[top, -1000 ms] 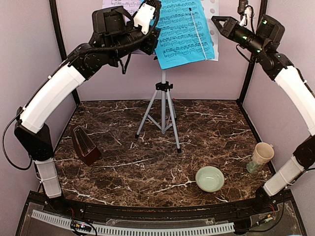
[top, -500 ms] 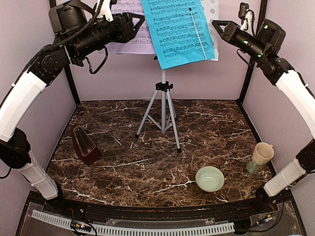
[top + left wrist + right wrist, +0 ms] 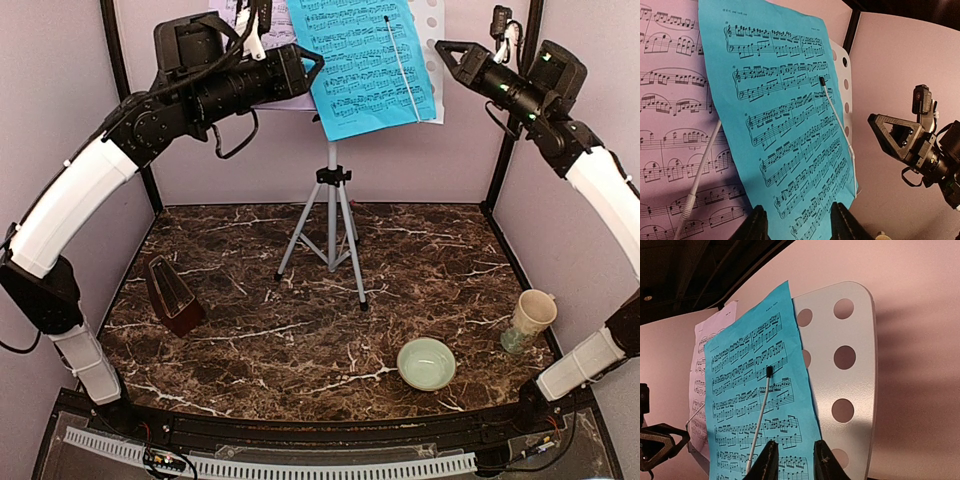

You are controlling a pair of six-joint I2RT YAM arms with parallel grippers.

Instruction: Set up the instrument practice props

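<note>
The silver tripod music stand (image 3: pixel 332 220) stands at the back centre of the marble table. On its white perforated desk (image 3: pixel 850 380) a cyan sheet-music page (image 3: pixel 365 65) overlaps a lavender page (image 3: pixel 670 125). A thin white wire arm (image 3: pixel 837 130) lies across the cyan page. My left gripper (image 3: pixel 310 62) hangs open just left of the cyan page, nothing between its fingers (image 3: pixel 757 222). My right gripper (image 3: pixel 447 50) hovers just off the desk's right edge with its jaws a little apart and empty. The dark reddish-brown metronome (image 3: pixel 172 295) stands at the table's left.
A pale green bowl (image 3: pixel 426 363) sits near the front right and a cream mug (image 3: pixel 531 318) stands at the right edge. Black frame posts (image 3: pixel 505 150) and lavender walls close in the back and sides. A second wire arm (image 3: pixel 697 175) rests on the lavender page.
My left gripper opened off the cyan page's left edge, swung away to the left, then came back toward the page. The right gripper stayed almost still.
</note>
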